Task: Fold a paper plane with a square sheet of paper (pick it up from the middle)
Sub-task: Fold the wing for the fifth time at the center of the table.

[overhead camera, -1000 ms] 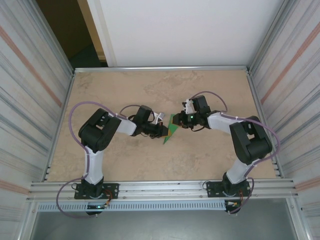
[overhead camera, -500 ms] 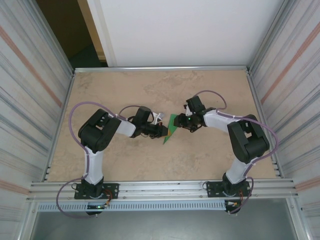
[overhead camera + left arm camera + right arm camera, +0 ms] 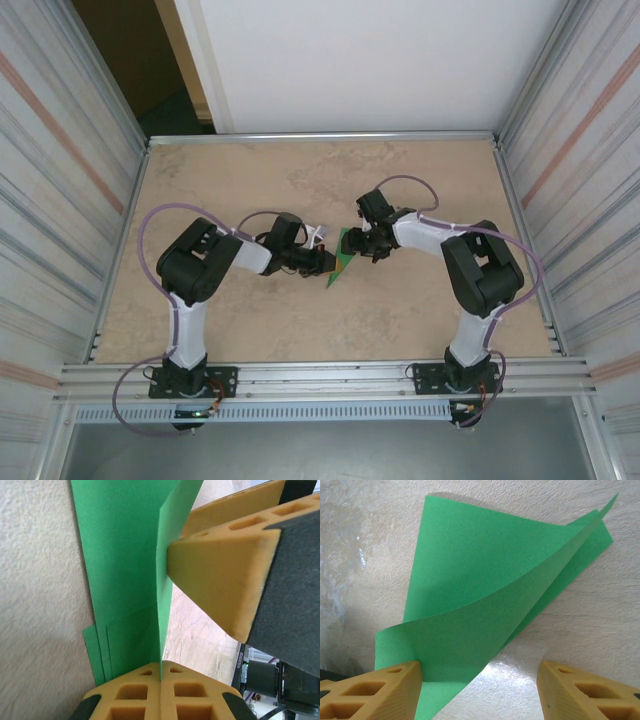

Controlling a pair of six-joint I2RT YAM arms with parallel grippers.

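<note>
I see left jaws clamped on the green paper sheet (image 3: pixel 470 580); right jaws open, just beside it.

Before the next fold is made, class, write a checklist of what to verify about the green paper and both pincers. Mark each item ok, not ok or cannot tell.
1. Left pincer shut on the green sheet of paper: ok.
2. Right pincer open, jaws well apart: ok.
3. Bottom layer lying on the table: ok.
4. Top flap pressed flat: not ok, it curls upward.
5. Right pincer's fingers clear of the flap: not ok, one touches it.
6. Crease sharp along its whole length: cannot tell.
</note>
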